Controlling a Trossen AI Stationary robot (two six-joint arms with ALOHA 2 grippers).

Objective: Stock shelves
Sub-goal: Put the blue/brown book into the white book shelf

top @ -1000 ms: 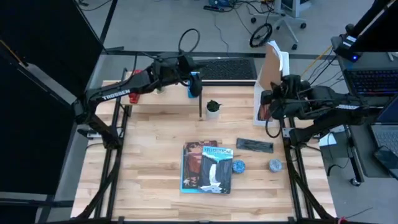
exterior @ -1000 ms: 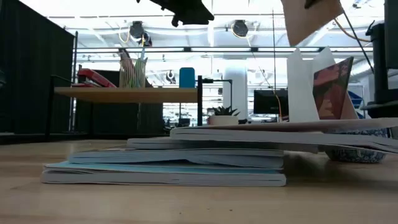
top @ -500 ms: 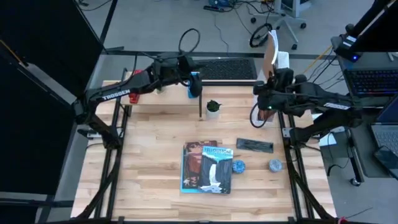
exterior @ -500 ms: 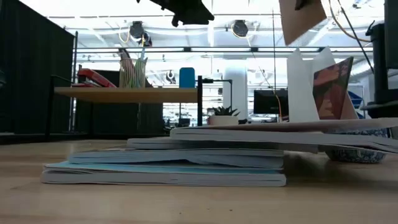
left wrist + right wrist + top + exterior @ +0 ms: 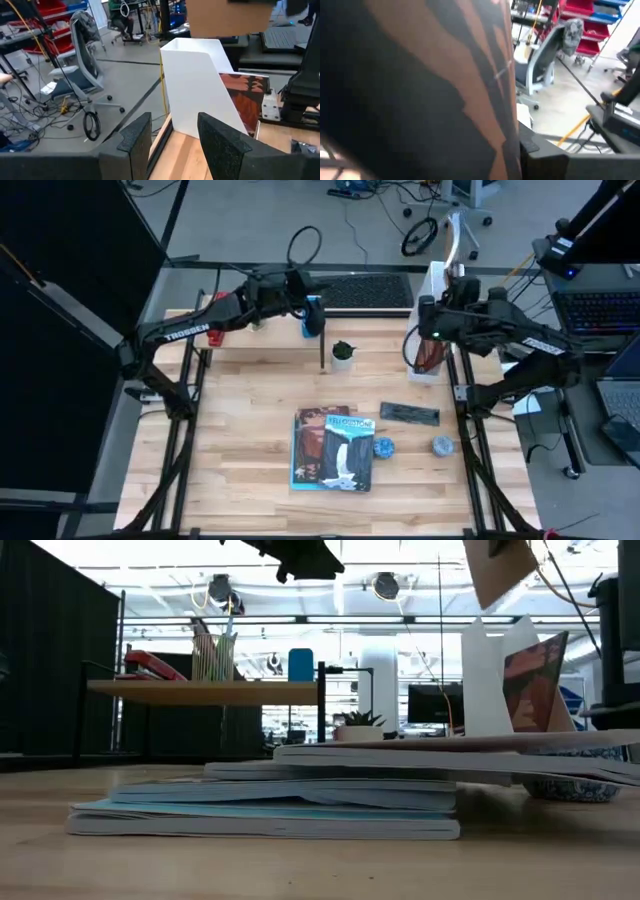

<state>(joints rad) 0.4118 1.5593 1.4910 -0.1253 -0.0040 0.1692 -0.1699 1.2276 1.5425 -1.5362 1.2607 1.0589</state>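
- Your white file holder (image 5: pixel 437 280) stands upright at the far right of the table (image 5: pixel 250 430), and it already holds a red-and-dark patterned book (image 5: pixel 250 102) leaning inside it
- Your right gripper (image 5: pixel 455 272) sits raised over that holder, clamped on a thin brown-backed book (image 5: pixel 503 568); in the low view the book hangs tilted above the holder's open top, not yet inside it
- The right wrist view is almost filled by the held book's dark and orange cover (image 5: pixel 420 85)
- Your low wooden shelf (image 5: pixel 205 691) on black legs stands at the far left; on it you have a red stapler (image 5: pixel 150 666), a cup of pens and pencils (image 5: pixel 212 655) and a blue cup (image 5: pixel 301 665)
- Your left gripper (image 5: pixel 172 145) hangs above the right end of the shelf, jaws apart and holding nothing, facing the file holder
- A small potted plant (image 5: pixel 343 355) stands on the table between shelf and holder
- Nearer you, a stack of books (image 5: pixel 333 448) lies flat mid-table, with a dark flat item (image 5: pixel 409 414) and two small round patterned things (image 5: pixel 384 448) (image 5: pixel 443 445) to its right
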